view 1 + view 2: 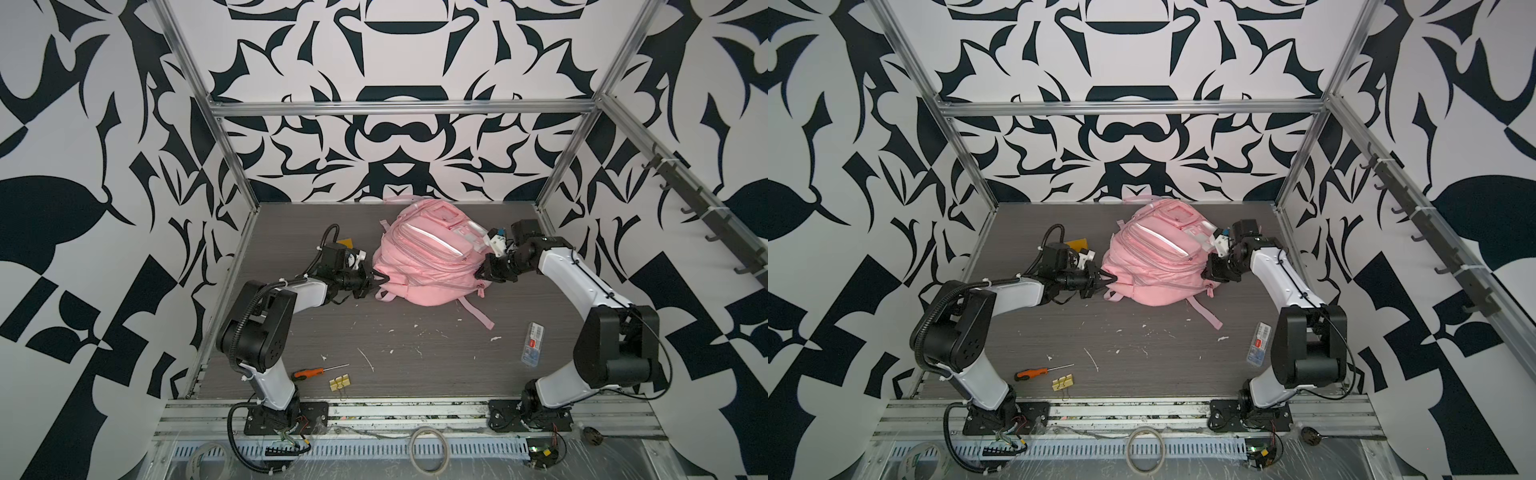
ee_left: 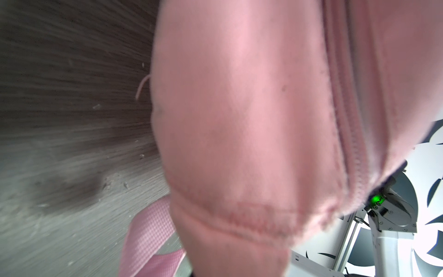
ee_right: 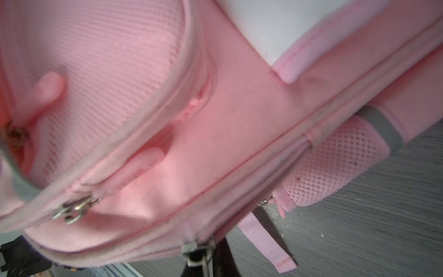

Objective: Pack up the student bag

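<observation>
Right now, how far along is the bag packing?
Done: nothing provable. The student bag lies bulging on the table, its main zip looks closed and the contents are hidden. In hand: the left gripper is shut on fabric at its left corner. The right gripper sits at a zip slider on the right side, jaws unclear. Left: screwdriver, binder clips and labelled clear pack lie loose, if they belong inside.

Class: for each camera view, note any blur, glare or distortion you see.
Both top views: evenly lit, bag sharp. Left wrist view: bag too close, soft; table streaked with blur. Right wrist view: mesh fairly clear, edges blurred.
</observation>
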